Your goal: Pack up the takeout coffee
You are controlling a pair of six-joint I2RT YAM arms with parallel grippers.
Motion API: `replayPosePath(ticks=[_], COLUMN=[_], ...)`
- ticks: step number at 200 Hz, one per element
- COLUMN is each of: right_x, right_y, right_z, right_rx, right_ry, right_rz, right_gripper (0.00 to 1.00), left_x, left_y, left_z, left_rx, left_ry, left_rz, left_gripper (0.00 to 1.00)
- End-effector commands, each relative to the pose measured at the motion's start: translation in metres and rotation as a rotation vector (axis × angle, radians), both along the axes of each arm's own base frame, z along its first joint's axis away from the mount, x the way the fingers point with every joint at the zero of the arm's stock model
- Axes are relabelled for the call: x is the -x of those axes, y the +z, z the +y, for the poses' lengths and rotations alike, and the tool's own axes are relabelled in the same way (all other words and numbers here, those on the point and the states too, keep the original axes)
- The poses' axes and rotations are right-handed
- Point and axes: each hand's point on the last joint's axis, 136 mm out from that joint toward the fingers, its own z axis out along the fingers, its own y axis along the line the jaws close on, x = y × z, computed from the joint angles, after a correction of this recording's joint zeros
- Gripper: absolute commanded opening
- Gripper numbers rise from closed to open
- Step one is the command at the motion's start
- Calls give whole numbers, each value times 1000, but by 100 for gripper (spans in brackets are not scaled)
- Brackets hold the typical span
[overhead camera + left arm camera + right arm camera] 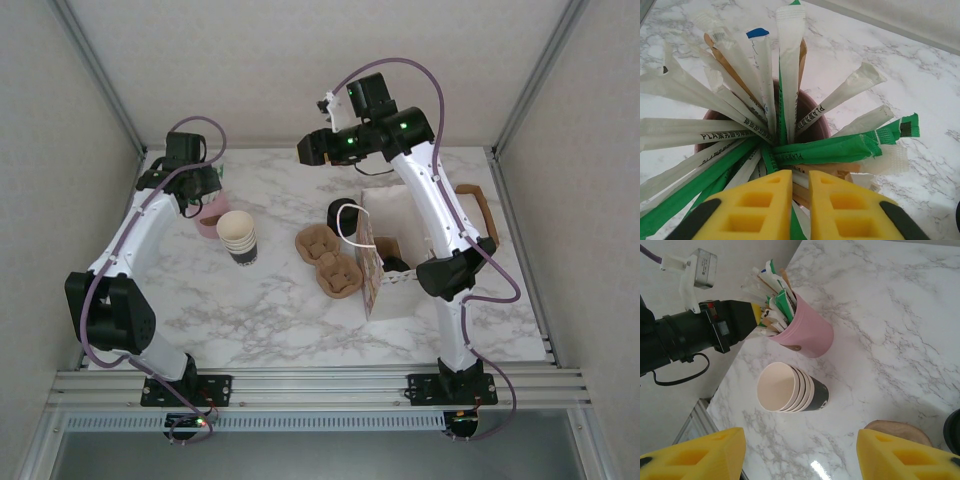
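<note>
Takeout coffee, and we can't place it for sure: a dark shape sits down inside the open white bag on the right of the marble table, partly under the right arm, and we can't tell if that's its lid. Just behind the bag's left corner stands a short black cylinder, and beside the bag lie two brown pulp carriers. Left of those we've got the stack of cream cups, then the pink cup bristling with wrapped straws. Left claw is down among those straws, fingers standing almost together with a sliver between them; whether they pinch one, we can't tell. It's well apart from the bag, with cups and carriers between. Right claw hangs above the back of the table, fingers wide apart, nothing in them, the bag near on its right.
</note>
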Motion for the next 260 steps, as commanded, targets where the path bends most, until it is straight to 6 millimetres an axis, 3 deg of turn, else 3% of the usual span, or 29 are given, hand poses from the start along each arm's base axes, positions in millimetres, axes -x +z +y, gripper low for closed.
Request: replayPosePath(ticks=[1, 28, 160, 260], right_x=[2, 2, 5, 22], right_y=[-3, -3, -2, 28], right_z=[3, 3, 1, -20], right_rx=[15, 15, 16, 15], right_ry=[17, 17, 19, -32], right_rz=[-6, -5, -2, -54], right_gripper=[61, 61, 61, 86], left_x=[3, 3, 5, 25], left_y=[13, 17, 59, 147], left_z=[9, 9, 14, -26], left_rx=[-32, -34, -44, 81], left_ry=[24, 27, 54, -85], left_rz=[-10, -19, -119, -335], left_gripper=[14, 7, 0, 0])
